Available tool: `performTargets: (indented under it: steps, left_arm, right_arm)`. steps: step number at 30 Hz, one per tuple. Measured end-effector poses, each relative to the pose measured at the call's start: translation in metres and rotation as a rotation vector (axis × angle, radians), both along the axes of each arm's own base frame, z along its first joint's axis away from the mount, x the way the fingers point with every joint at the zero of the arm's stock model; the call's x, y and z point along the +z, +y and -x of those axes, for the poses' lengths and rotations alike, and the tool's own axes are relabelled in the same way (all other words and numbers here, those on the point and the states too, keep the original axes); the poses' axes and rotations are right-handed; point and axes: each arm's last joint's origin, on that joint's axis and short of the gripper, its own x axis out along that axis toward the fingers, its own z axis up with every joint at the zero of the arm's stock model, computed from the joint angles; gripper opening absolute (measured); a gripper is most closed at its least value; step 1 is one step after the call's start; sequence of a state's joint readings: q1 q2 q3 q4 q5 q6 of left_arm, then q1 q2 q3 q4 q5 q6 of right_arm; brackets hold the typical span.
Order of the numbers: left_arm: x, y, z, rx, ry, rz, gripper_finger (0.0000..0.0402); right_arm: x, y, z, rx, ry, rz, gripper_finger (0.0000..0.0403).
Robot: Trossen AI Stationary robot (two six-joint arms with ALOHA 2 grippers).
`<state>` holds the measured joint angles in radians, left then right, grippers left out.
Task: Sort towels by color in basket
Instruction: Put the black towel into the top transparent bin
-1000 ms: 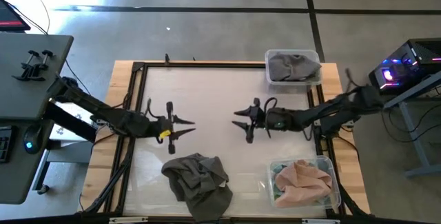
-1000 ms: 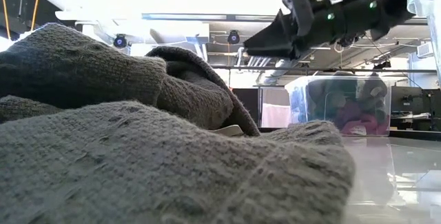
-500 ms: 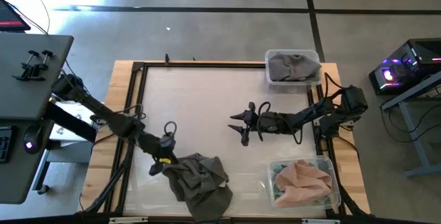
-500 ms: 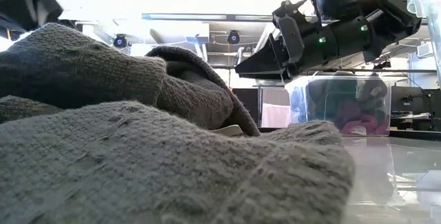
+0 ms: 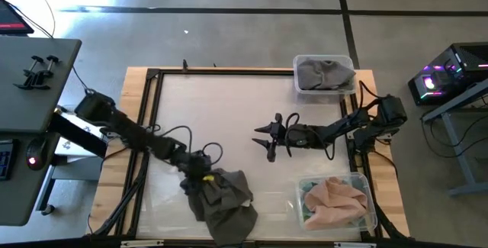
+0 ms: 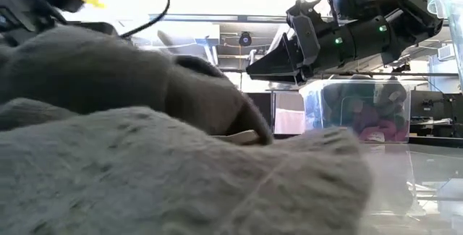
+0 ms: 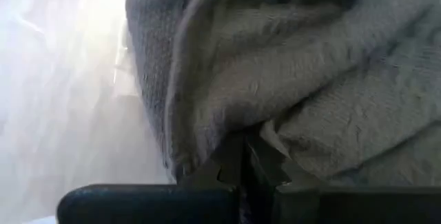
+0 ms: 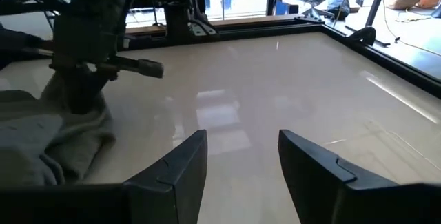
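Across the pale table (image 5: 229,111), the left pincer (image 5: 197,173) had dropped toward six o'clock and pinched the crumpled grey woollen towel (image 5: 223,202); lifting seemed next. The right pincer (image 5: 268,136) hung spread mid-table.

Both arms (image 5: 130,132) are dark, jointed, trailing looped black cables (green indicator lights glow on one)

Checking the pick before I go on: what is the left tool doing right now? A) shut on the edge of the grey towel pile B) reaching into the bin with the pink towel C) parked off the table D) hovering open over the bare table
A: the left tool sits on the edge of the grey towel pile, and the wrist view shows its fingers pinched into the cloth.
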<state>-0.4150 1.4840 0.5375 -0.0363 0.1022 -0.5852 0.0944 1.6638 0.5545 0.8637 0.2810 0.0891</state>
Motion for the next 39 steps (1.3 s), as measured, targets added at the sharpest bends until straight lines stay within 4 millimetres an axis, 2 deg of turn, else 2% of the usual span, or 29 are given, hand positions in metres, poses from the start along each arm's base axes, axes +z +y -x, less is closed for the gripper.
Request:
performTargets:
  steps: [6,13,16,19,22,29,33,36,39]
  left_arm:
    - [-0.011,0.033,-0.014,0.032,-0.006,-0.134,0.0]
    - [-0.003,0.093,-0.021,0.275,-0.089,-0.586,0.0]
    - [0.006,0.11,-0.025,0.324,-0.142,-0.701,0.0]
    - [0.017,0.113,-0.029,0.282,-0.22,-0.728,0.0]
    - [0.028,0.11,-0.031,0.267,-0.295,-0.719,0.0]
    - [0.057,0.095,-0.037,0.291,-0.44,-0.659,0.0]
    - [0.064,0.094,-0.033,0.375,-0.444,-0.709,0.0]
    - [0.064,0.106,-0.025,0.498,-0.358,-0.804,0.0]
    - [0.059,0.119,-0.015,0.575,-0.251,-0.797,0.0]
  right_arm:
    - [-0.001,0.0,0.0,-0.006,0.01,-0.021,0.0174]
    - [-0.002,-0.001,0.0,-0.009,0.017,-0.02,0.0174]
    - [-0.002,-0.001,0.0,-0.007,0.018,-0.014,0.0174]
    - [-0.001,-0.002,-0.001,0.001,0.024,0.033,0.0175]
    - [0.009,-0.006,-0.009,0.019,-0.004,0.06,0.0186]
    - [0.034,-0.025,-0.045,0.016,0.126,0.065,0.0262]
    - [0.025,-0.039,-0.067,-0.023,0.195,0.058,0.0288]
    - [0.013,-0.05,-0.085,-0.048,0.218,0.062,0.0291]
    - [-0.003,-0.06,-0.102,-0.058,0.26,0.078,0.0291]
